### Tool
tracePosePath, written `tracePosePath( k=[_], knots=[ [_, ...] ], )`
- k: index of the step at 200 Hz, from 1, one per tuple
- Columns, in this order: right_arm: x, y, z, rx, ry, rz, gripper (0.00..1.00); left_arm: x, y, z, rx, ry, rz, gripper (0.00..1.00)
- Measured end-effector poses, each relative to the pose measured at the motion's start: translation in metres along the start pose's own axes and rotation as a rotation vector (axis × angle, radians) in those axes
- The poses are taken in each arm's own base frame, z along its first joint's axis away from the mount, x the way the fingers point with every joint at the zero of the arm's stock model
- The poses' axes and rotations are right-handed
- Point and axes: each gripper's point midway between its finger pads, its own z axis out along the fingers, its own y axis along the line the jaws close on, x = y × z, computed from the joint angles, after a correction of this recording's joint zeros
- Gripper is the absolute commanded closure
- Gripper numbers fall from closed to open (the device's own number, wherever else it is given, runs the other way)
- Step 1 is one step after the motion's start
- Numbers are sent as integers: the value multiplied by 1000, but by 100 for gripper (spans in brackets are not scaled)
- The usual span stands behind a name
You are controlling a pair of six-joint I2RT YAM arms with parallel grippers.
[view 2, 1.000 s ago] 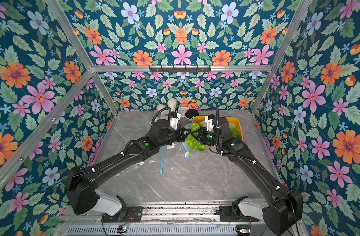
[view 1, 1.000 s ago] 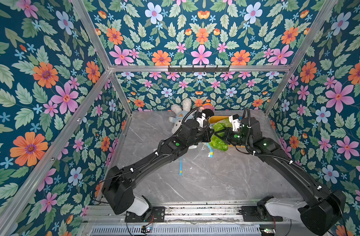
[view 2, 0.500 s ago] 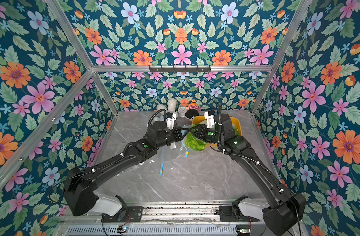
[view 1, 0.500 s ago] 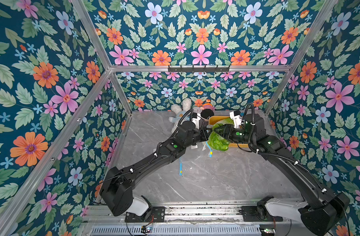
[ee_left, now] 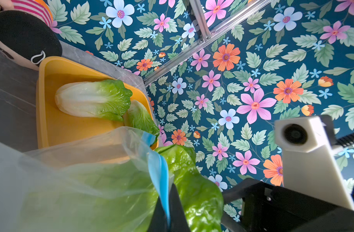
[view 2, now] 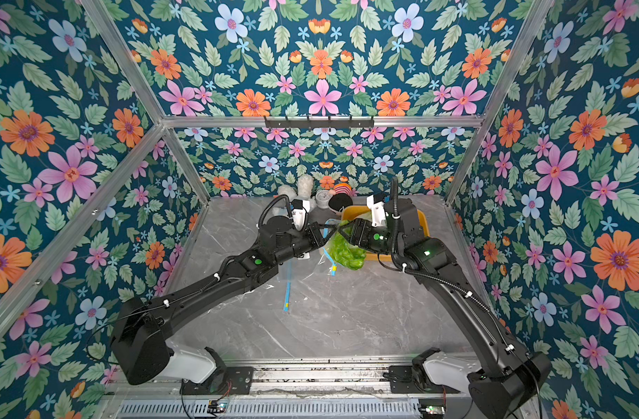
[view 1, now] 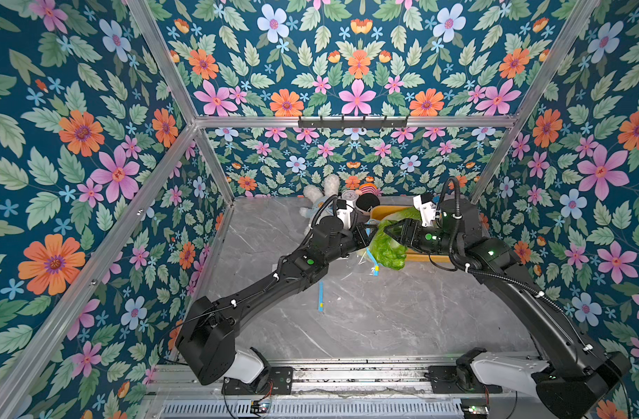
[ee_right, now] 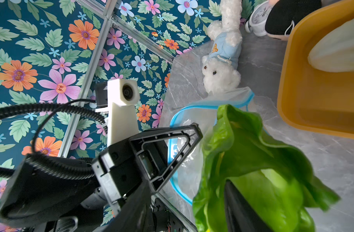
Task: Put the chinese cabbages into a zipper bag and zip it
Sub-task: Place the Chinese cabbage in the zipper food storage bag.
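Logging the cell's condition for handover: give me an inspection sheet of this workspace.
Surface: grey marble tabletop, no spills seen.
Job's things: one cabbage partly inside the clear zipper bag, unzipped; two cabbages in the yellow tray.
Clutter: plush bear, alarm clock, black-capped toy at the back; blue strip lying mid-table.
Grippers: left gripper shut on the bag's blue rim; right gripper open at the cabbage.
Cables: black conduit looped at both wrists, no snag seen.
Surroundings: floral walls, aluminium frame.

Teal floral wallpaper [view 1: 357, 54] fills the upper frame and both sides, silver struts [view 1: 238, 121] edge its corners, and a grey marbled bench [view 1: 365, 319] lies lower centre.
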Motion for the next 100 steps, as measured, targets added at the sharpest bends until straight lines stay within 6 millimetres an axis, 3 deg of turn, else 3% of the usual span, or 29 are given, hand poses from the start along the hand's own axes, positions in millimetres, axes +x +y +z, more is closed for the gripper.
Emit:
tracePosePath(
  k=[68, 100],
  knots=[
    [11, -20, 10, 53, 43, 22, 34, -3, 0, -1, 31, -13, -55, 100],
    [9, -14, 1, 37, 29, 14, 31, -6, 0, -2, 39, -22, -68, 100]
  ],
)
